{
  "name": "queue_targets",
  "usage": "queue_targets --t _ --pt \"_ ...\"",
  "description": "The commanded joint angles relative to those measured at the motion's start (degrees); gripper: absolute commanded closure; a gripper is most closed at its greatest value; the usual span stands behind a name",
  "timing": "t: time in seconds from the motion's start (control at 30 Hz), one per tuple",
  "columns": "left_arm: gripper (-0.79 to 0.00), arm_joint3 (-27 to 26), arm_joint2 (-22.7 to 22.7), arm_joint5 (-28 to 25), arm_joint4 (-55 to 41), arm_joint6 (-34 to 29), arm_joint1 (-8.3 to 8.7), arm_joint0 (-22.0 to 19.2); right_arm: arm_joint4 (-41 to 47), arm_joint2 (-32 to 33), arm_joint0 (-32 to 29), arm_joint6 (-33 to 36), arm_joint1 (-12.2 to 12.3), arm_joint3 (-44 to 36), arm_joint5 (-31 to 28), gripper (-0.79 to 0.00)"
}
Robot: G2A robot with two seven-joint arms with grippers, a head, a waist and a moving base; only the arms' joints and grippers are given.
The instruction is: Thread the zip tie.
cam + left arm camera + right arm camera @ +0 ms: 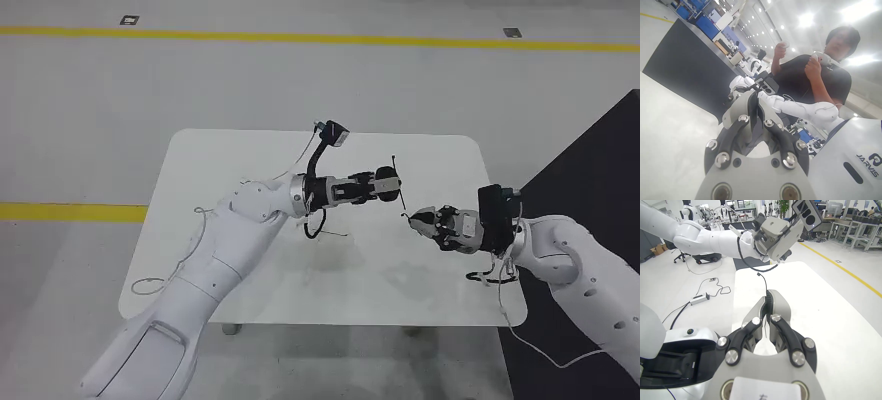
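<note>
Top view: right tool (414, 221) clenched on zip tie (403, 205) nr frame centre. Another, long strap runs up-frame in left tool (397, 186), pinched shut; right tool's strap ends just ahead of its fingertips. Head end nearer left arm.

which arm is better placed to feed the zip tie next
Likely right: the right end effector is shut on the zip tie, its head end free ahead. The left end effector is shut on another strap.

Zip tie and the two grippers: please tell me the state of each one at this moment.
zip tie: not threaded, head free.
right gripper: shut on the zip tie's strap.
left gripper: shut on another strap.
</note>
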Motion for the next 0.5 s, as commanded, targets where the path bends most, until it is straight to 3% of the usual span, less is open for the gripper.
queue_targets --t 0.0,0.17,0.47 --pt "0.0 0.4 0.0 0.4 -0.6 -0.4 -0.05 0.0 0.6 -2.0 0.9 -0.4 1.1 -0.2 0.0 0.0" --pt "0.0 1.5 0.1 1.4 -2.4 -1.4 -0.27 -0.3 0.2 -7.9 3.8 -2.8 3.4 -1.0 0.0 0.0" --pt "0.0 1.0 0.0 1.4 -3.4 -1.4 -0.29 -0.4 0.1 -8.3 4.0 -3.1 3.5 -1.0 0.0 0.0"
